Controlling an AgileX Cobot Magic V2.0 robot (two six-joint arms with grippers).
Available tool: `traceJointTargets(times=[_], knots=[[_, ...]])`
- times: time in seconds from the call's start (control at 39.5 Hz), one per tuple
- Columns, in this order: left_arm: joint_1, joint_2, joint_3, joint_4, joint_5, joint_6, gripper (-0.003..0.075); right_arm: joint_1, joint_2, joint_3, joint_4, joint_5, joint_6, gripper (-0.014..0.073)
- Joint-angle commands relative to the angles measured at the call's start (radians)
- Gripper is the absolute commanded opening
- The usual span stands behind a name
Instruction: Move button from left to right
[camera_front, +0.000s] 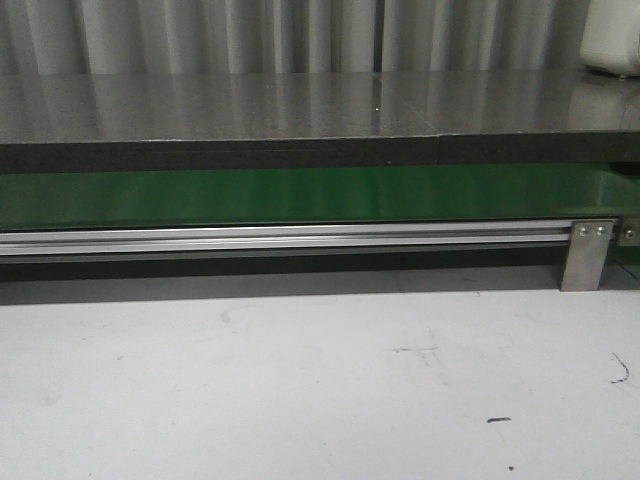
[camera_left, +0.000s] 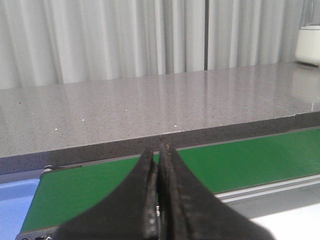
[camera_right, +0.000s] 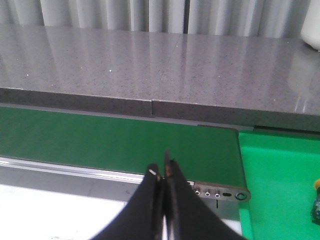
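Left end effector (camera_left: 159, 150): fingers pressed together, nothing held. Green belt (camera_left: 240, 160) runs just beyond tips, grey stone counter (camera_left: 150, 105) behind belt. Blue bin (camera_left: 15, 205) at belt end, beside left end effector.

Right end effector (camera_right: 162, 167): fingers pressed together, nothing held. Belt end plate (camera_right: 220, 192) just beside tips, bright green tray (camera_right: 280, 185) further to same side.

Button: cannot locate in any view. Small dark object (camera_right: 316, 207) at tray edge, too cropped to identify.

White tabletop (camera_front: 300, 380) in front of belt rail (camera_front: 280, 238).

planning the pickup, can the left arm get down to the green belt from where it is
Probably yes. The left gripper, jaws shut, hangs over the green belt near its left end, and nothing shows between them. It would need to open before grasping anything.
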Motion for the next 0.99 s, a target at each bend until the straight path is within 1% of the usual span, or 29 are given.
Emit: traceJointTargets(times=[0.0, 0.1, 0.23, 0.33, 0.41, 0.56, 0.66, 0.73, 0.79, 0.96], knots=[[-0.009, 0.013, -0.024, -0.002, -0.078, -0.007, -0.0021, 0.001, 0.005, -0.025, -0.001, -0.088, -0.011, -0.0067], [-0.009, 0.011, -0.008, 0.032, -0.089, -0.010, -0.0021, 0.001, 0.005, -0.025, -0.001, -0.088, -0.011, -0.0067], [-0.009, -0.017, 0.046, 0.120, -0.125, -0.138, -0.0021, 0.001, 0.005, -0.025, -0.001, -0.088, -0.011, -0.0067], [-0.003, -0.030, 0.102, 0.120, -0.142, -0.152, -0.0021, 0.001, 0.005, -0.025, -0.001, -0.088, -0.011, -0.0067], [0.023, -0.030, 0.151, 0.111, -0.173, -0.168, -0.0021, 0.001, 0.005, -0.025, -0.001, -0.086, -0.011, -0.0067], [0.106, -0.030, 0.255, 0.101, -0.310, -0.168, -0.0021, 0.001, 0.005, -0.025, -0.001, -0.086, -0.011, -0.0067], [0.138, -0.030, 0.317, 0.101, -0.356, -0.168, -0.0021, 0.001, 0.005, -0.025, -0.001, -0.086, -0.011, -0.0067], [0.147, -0.030, 0.357, 0.101, -0.356, -0.168, -0.0021, 0.001, 0.005, -0.025, -0.001, -0.086, -0.011, -0.0067], [0.148, -0.030, 0.352, 0.101, -0.290, -0.168, -0.0021, 0.001, 0.005, -0.025, -0.001, -0.086, -0.011, -0.0067], [0.148, -0.030, 0.354, 0.101, -0.282, -0.168, -0.0021, 0.001, 0.005, -0.025, -0.001, -0.086, -0.011, -0.0067]])
